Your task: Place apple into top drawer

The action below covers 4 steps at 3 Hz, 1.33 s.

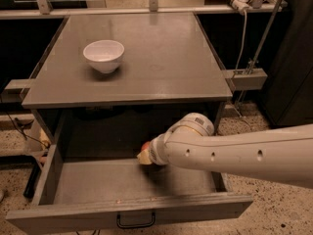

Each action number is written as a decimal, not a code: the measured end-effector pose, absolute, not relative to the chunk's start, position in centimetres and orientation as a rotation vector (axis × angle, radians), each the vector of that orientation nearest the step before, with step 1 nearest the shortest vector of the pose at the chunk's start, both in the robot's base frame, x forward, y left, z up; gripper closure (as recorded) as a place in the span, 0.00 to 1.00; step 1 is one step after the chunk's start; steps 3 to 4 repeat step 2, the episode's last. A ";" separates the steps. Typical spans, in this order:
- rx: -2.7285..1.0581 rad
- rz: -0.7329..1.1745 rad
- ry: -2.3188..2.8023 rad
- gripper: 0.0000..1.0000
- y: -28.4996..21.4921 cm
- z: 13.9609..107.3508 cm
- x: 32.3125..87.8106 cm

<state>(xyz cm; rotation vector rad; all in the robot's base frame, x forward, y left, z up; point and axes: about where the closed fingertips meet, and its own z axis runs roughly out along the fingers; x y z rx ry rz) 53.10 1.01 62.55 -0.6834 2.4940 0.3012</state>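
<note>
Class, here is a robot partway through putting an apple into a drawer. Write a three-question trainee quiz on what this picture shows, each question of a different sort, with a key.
1. True or false: the white bowl sits inside the top drawer.
2. Multiple choice: where is the hand?
A. Inside the open top drawer, near its back
B. Over the tabletop
C. On the drawer's pull handle
3. Short answer: which small red fruit shows at the hand?

Key
1. False: the bowl stands on the tabletop.
2. A
3. The apple

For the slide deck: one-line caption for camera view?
Gripper, apple at its tip, reaches into the open top drawer; white bowl on tabletop.
</note>
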 end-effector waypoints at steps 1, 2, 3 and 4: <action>-0.683 0.301 2.494 0.00 1.0 62.6 53.1; -0.683 0.301 2.494 0.00 1.0 62.6 53.1; -0.683 0.301 2.494 0.00 1.0 62.6 53.1; -0.683 0.301 2.494 0.00 1.0 62.6 53.1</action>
